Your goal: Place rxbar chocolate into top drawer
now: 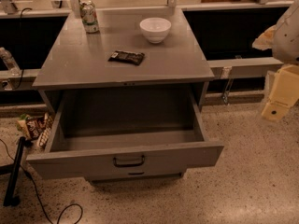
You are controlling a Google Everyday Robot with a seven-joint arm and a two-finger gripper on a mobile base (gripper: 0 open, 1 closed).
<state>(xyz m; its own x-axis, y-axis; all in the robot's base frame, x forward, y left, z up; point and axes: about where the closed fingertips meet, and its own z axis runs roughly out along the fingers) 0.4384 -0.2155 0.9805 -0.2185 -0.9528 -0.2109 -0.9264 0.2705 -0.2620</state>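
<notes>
The rxbar chocolate (126, 57), a flat dark wrapper with a small white patch at its left end, lies on the grey cabinet top (84, 64), near the middle. The top drawer (126, 160) is pulled wide open below it, with a dark bail handle at the centre of its front panel, and its inside looks bare. My gripper (279, 97) hangs at the far right edge of the view, beside the cabinet and well away from the bar, higher than the cabinet top. It holds nothing that I can see.
A white bowl (155, 29) and a drink can (88, 17) stand at the back of the cabinet top. Colourful snack packets (32, 126) lie on the floor left of the drawer. A black stand and cable (14, 171) are at the lower left. A plastic bottle (8, 62) stands at the left.
</notes>
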